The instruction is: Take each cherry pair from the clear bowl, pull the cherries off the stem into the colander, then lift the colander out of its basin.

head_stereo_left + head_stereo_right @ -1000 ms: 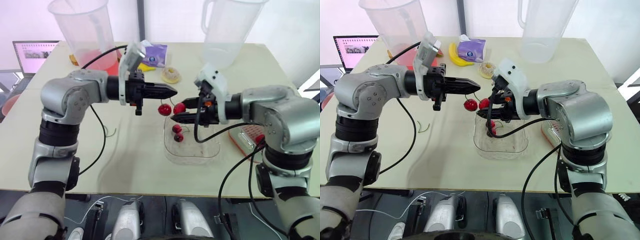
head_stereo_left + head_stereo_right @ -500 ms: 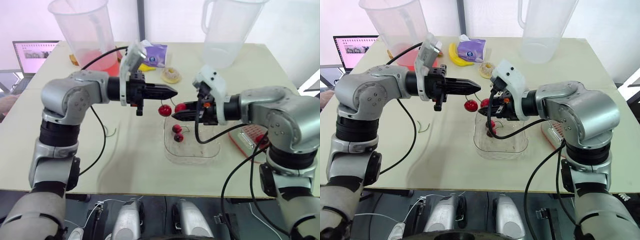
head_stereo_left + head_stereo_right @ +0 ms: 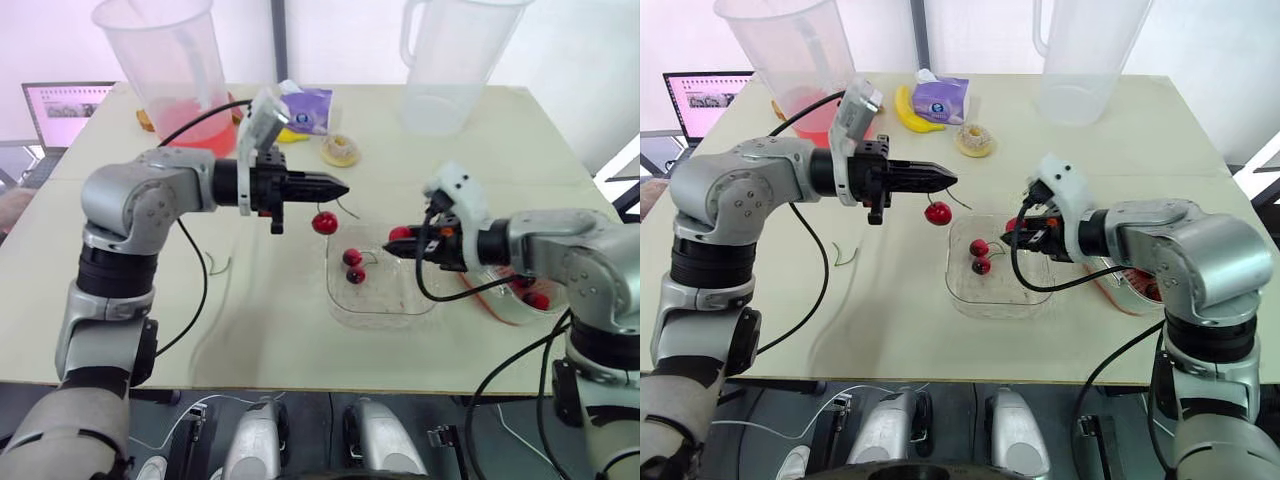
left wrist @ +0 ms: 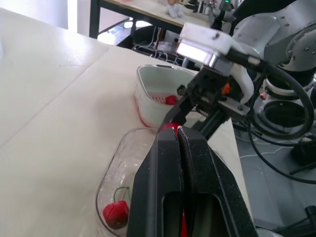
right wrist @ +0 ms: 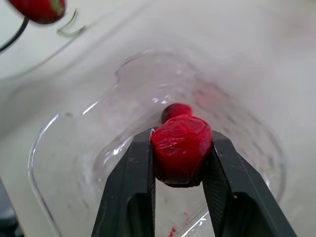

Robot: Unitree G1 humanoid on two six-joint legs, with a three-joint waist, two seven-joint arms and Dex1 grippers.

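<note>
Cherry pair in two parts, up in the air above the clear bowl [image 3: 390, 302]: one cherry [image 3: 323, 222] dangling on the stem [image 3: 345, 207] just below the left gripper [image 3: 343, 187], fingers pressed together on that stem; loose cherry [image 5: 181, 143] pinched squarely between the fingers of the right gripper [image 3: 396, 246]. Reads as the pulling step: stem anchored on one side so the fruit comes away on the other. Loose cherry well apart from the left fingertips and due for the colander [image 4: 159, 98], back behind the right fingers under that arm. Second pair [image 3: 352, 266] waiting in the bowl, below and between both sets of fingertips. Hard to make out: the exact grip on the thin stem; colander largely covered by the right arm in the head views
</note>
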